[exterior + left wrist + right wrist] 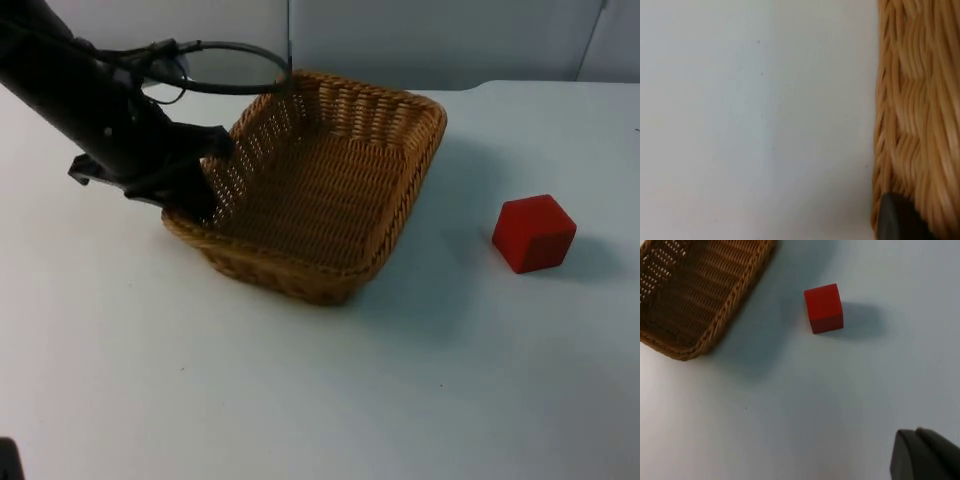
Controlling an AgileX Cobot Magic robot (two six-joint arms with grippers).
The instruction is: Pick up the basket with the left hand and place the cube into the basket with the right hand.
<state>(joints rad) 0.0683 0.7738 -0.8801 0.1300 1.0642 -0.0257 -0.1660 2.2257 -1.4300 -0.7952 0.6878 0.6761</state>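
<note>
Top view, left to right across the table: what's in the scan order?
Left end effector at the basket's left rim → wicker basket → red cube, apart from the basket on the white table.

The basket [330,190] is set on the counter [300,400], toward the left and back of it, with its far corner close to the partition wall [420,40]. The cube [534,233] is placed on the counter off to the basket's right, well apart from it, nothing in between. The left gripper [195,190] is parked right at the basket's left rim, touching the wall there. The right gripper [925,455] is held above the counter, with the cube and basket ahead of it.
</note>
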